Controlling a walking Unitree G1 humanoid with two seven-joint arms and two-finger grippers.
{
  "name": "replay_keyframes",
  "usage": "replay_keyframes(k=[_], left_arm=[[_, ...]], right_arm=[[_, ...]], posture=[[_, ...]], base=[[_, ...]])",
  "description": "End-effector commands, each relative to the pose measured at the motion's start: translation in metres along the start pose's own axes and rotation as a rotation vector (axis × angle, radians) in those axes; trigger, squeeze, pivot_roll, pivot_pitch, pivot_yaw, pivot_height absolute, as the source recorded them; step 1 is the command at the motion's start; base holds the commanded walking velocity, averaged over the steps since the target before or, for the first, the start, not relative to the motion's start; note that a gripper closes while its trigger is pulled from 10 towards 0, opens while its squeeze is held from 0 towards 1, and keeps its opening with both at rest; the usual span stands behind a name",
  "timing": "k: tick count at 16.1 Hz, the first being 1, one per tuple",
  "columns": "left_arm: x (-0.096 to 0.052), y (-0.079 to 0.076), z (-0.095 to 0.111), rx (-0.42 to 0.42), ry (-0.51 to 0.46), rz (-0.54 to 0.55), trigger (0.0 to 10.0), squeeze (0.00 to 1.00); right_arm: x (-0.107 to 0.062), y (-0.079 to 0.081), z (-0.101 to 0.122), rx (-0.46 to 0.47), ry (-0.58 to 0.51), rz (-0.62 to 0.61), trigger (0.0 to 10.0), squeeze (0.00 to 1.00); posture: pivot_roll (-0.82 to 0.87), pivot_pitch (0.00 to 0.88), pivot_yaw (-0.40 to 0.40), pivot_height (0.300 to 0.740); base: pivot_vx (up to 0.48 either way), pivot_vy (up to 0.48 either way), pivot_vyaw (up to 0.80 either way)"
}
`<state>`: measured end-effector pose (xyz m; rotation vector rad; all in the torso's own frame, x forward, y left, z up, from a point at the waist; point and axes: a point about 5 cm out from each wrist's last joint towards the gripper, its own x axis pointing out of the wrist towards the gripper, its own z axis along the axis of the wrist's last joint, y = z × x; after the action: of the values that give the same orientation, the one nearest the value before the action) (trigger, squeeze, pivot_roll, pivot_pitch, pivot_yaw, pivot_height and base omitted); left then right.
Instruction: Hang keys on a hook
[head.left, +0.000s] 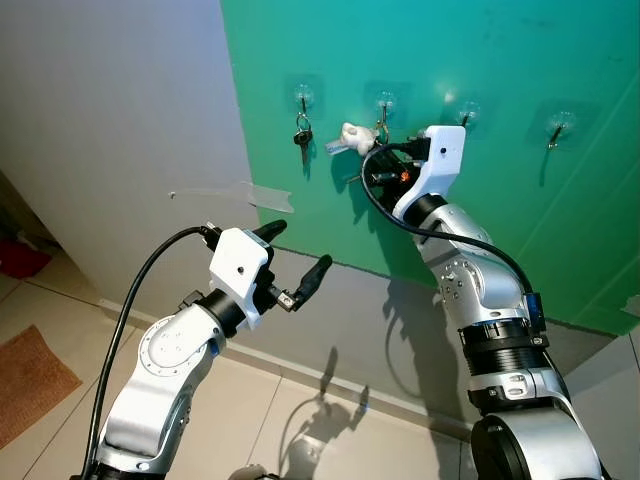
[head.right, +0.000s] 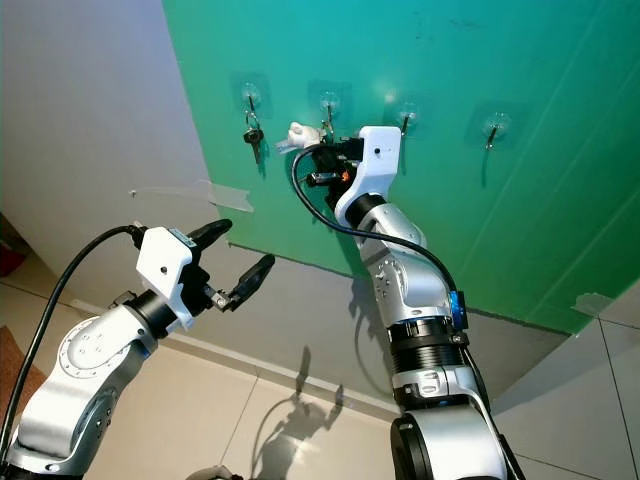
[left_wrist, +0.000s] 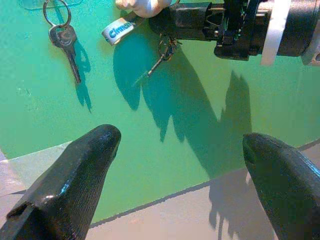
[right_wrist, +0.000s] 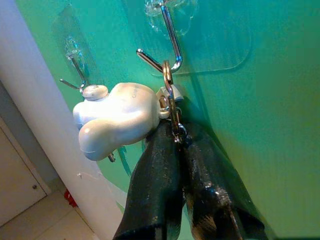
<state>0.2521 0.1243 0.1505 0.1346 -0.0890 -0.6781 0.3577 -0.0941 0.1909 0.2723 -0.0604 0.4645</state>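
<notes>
Green wall (head.left: 520, 90) | right hand (right_wrist: 181, 150) pinching keys (right_wrist: 172, 112) on hook (right_wrist: 167, 37)

keys (right_wrist: 172, 107) with a white figure charm (right_wrist: 116, 118), ring looped on a wall hook (right_wrist: 170, 42).

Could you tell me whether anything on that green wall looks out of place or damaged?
Mostly tidy: the hooks sit in a row. One oddity is the strip of tape stuck askew across the green board's edge, with another taped patch on the far side.
</notes>
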Motion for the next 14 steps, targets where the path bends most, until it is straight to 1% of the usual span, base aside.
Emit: replay_keyframes(k=[1, 4, 8, 9, 10, 11, 12, 13, 14], left_arm=[[0.001, -0.005, 0.008, 0.006, -0.043, -0.039, 10.0, 0.00], [0.003, -0.005, 0.016, -0.001, -0.097, -0.042, 10.0, 0.00], [0.005, -0.002, 0.016, 0.001, -0.095, -0.033, 10.0, 0.00], [0.005, -0.001, 0.014, -0.002, -0.091, -0.029, 10.0, 0.00], [0.003, 0.001, 0.011, -0.021, -0.081, 0.007, 10.0, 0.00], [-0.001, 0.013, -0.003, -0.055, -0.028, 0.130, 10.0, 0.00], [-0.001, 0.013, -0.003, -0.055, -0.028, 0.130, 10.0, 0.00], [-0.007, 0.023, -0.017, -0.061, 0.036, 0.236, 10.0, 0.00], [-0.011, 0.027, -0.024, -0.054, 0.071, 0.275, 10.0, 0.00]], right_arm=[[-0.005, -0.009, -0.011, 0.000, 0.051, -0.046, 10.0, 1.00], [-0.005, -0.008, -0.011, -0.006, 0.044, -0.046, 10.0, 1.00], [-0.010, -0.009, -0.015, -0.025, 0.049, -0.054, 10.0, 1.00], [-0.012, -0.009, -0.016, -0.042, 0.048, -0.058, 10.0, 1.00], [-0.017, -0.011, -0.017, -0.055, 0.045, -0.071, 10.0, 0.00], [-0.033, -0.019, -0.024, -0.074, 0.048, -0.126, 10.0, 0.00], [-0.033, -0.019, -0.024, -0.074, 0.048, -0.126, 10.0, 0.00], [-0.055, -0.030, -0.033, -0.093, 0.057, -0.208, 10.0, 0.00], [-0.068, -0.035, -0.038, -0.102, 0.061, -0.252, 10.0, 0.00]], posture=[[0.02, 0.000, 0.045, 0.740], [0.02, 0.000, 0.052, 0.740], [0.01, 0.000, 0.064, 0.740], [0.00, 0.000, 0.065, 0.740], [0.00, 0.000, 0.068, 0.740], [0.00, 0.000, 0.067, 0.740], [0.00, 0.000, 0.067, 0.740], [-0.01, 0.000, 0.073, 0.740], [-0.03, 0.000, 0.086, 0.740]], base=[[0.000, 0.000, 0.00], [0.000, 0.000, 0.00], [0.000, 0.000, 0.00], [0.000, 0.000, 0.00], [0.000, 0.000, 0.00], [0.000, 0.000, 0.00], [0.000, 0.000, 0.00], [0.000, 0.000, 0.00], [0.000, 0.000, 0.00]])
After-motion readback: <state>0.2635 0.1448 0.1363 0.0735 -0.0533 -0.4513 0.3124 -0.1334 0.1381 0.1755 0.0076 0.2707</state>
